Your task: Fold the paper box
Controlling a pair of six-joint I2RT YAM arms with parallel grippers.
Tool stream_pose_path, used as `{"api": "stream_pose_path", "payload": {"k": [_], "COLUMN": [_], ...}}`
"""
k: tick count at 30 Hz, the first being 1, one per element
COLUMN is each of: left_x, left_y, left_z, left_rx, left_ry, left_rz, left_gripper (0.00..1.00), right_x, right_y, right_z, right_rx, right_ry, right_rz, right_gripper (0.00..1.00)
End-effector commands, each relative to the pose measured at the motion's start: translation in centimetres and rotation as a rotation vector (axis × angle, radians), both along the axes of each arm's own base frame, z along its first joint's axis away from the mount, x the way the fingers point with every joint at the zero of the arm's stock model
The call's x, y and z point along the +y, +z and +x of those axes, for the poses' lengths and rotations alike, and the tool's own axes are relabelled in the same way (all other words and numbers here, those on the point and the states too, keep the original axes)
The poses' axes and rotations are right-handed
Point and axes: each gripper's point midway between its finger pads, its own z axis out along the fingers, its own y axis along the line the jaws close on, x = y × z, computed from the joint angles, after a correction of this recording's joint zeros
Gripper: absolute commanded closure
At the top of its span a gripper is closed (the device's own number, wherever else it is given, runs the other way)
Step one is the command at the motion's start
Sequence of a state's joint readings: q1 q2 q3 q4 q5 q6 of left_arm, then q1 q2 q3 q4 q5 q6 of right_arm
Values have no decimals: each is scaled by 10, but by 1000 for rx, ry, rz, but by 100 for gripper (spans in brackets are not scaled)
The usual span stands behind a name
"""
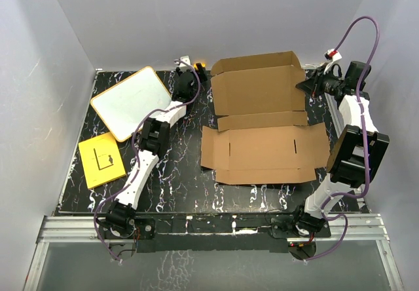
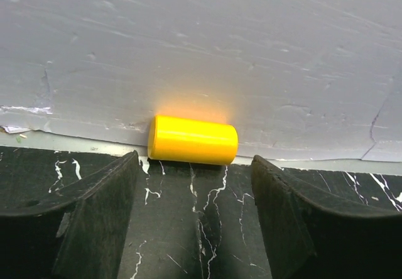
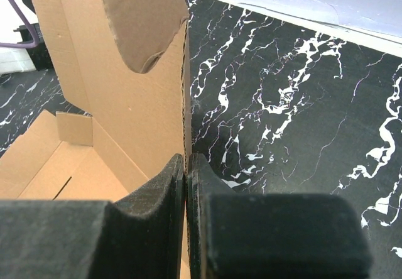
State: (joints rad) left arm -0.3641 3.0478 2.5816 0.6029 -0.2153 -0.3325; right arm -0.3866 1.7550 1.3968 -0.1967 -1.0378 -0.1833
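The paper box lies partly unfolded, brown corrugated cardboard with its lid panel towards the back wall and its base panel nearer the arms. My right gripper is at the box's far right side. In the right wrist view it is shut on the thin edge of an upright cardboard wall, with a curved flap above. My left gripper is by the back wall, apart from the box. In the left wrist view it stands open over bare tabletop, nothing between its fingers.
A yellow cylinder lies against the grey back wall just beyond the left fingertips. A white board with an orange rim and a flat yellow sheet lie at the left. Grey walls enclose the black marbled table.
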Motion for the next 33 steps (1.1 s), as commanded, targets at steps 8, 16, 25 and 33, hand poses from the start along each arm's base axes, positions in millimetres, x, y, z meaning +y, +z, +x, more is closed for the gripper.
{"api": "stream_pose_path", "payload": {"k": [8, 16, 25, 33], "left_x": [-2, -10, -62, -90], "left_y": [-7, -2, 28, 143], "left_z": [0, -1, -28, -98], "left_rx": [-8, -41, -121, -326], "left_ry": [9, -35, -319, -529], "left_rz": [-2, -16, -122, -201], "left_gripper": [44, 40, 47, 67], "right_x": [-4, -5, -14, -29], "right_y": [20, 21, 19, 18], "right_z": [2, 2, 0, -2], "right_rx": [-86, -87, -84, -81], "right_ry": [15, 16, -1, -34], "right_rz": [-6, -4, -2, -3], "right_gripper": [92, 92, 92, 92]}}
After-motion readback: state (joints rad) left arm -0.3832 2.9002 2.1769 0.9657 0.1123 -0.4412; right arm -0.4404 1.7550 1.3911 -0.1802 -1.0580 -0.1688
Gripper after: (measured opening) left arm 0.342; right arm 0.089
